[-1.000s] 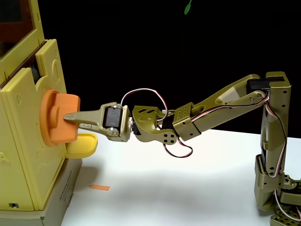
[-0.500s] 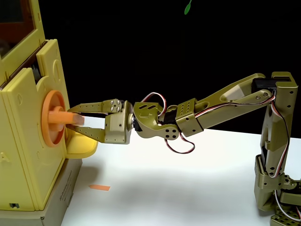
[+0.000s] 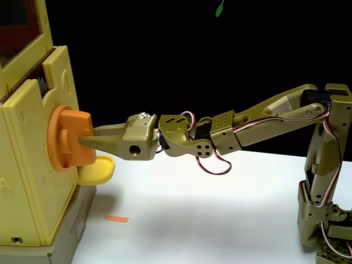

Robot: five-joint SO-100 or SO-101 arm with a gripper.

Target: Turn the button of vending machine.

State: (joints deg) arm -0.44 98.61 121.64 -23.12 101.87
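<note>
On the left of the fixed view stands the pale yellow vending machine (image 3: 25, 181), its orange button (image 3: 71, 138) on the side panel facing the arm, blocky bar upright. Olive-green arm (image 3: 264, 118) reaches horizontally from its base at right. Gripper (image 3: 88, 139) fingers overlap the bar's right face, tips touching it; from this side angle, cannot tell whether they are spread or clamped on the bar. Small yellow tray (image 3: 96, 170) projects just below the button. Orange scrap (image 3: 116, 219) lies on the white table (image 3: 220, 220).
</note>
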